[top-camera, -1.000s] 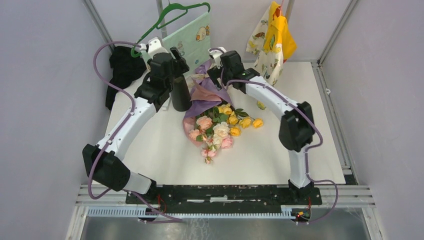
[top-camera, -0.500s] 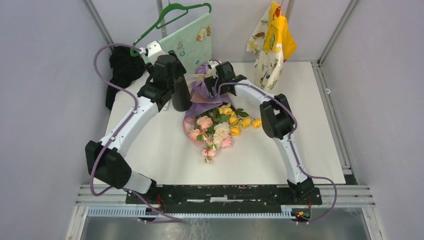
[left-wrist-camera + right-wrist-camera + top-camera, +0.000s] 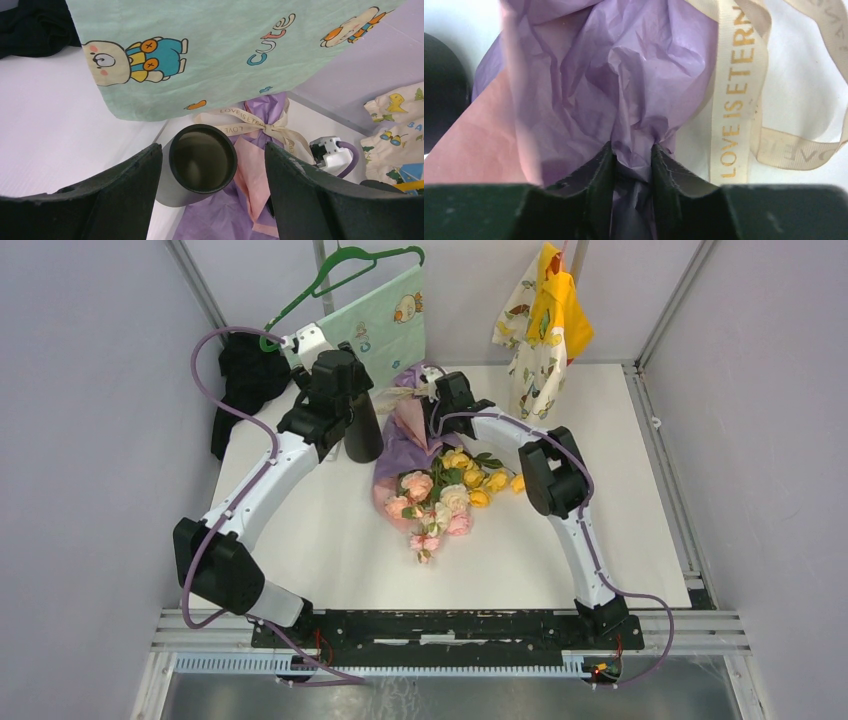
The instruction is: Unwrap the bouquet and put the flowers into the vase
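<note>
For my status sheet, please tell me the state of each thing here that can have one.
bouquet: lying on the table, wrapped.
ribbon: tied in a bow.
vase: upright, empty.
left gripper: open, holding nothing.
right gripper: shut on the purple paper.

Lilac-wrapped rose bouquet lying flat, upright black vase just beside it

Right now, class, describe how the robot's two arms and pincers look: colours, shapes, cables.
Both the left arm and right arm have white tube links between bulky black joint housings, each with a looping purple cable. The left pincer and right pincer have black, wedge-shaped fingers.
</note>
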Controlling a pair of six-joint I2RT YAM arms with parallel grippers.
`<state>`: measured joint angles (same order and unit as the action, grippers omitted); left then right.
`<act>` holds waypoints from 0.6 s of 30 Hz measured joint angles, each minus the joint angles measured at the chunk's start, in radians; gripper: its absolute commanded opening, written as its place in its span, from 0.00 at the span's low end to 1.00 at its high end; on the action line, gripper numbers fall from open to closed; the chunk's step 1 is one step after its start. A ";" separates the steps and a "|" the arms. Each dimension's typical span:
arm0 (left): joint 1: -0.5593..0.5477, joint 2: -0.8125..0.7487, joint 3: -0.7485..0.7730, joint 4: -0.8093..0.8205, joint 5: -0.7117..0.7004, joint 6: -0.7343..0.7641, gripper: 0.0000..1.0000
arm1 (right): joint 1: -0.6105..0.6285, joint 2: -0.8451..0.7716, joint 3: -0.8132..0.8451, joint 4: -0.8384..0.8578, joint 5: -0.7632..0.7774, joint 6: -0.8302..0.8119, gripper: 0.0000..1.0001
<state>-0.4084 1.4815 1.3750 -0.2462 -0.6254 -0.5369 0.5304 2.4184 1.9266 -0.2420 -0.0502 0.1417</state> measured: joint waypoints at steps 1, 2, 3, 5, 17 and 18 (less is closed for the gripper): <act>0.000 0.000 0.000 0.000 0.000 0.000 0.81 | 0.001 -0.006 -0.014 0.011 -0.001 0.006 0.23; 0.000 0.000 0.000 0.000 0.000 0.000 0.81 | 0.001 -0.014 -0.029 0.020 0.001 0.006 0.20; 0.000 0.001 0.000 0.000 0.000 0.000 0.81 | 0.001 -0.026 -0.049 0.030 0.006 0.009 0.20; 0.000 0.003 0.000 0.000 0.000 0.000 0.81 | -0.002 -0.065 -0.113 0.052 0.026 0.011 0.19; -0.002 0.036 -0.001 -0.001 0.051 0.000 0.81 | -0.023 -0.410 -0.616 0.101 0.142 0.013 0.08; -0.003 0.037 -0.001 0.000 0.059 0.000 0.81 | -0.023 -0.449 -0.671 0.109 0.145 0.014 0.08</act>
<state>-0.4114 1.5188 1.3739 -0.2466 -0.5663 -0.5373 0.5076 1.9697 1.2560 -0.1326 0.0952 0.1562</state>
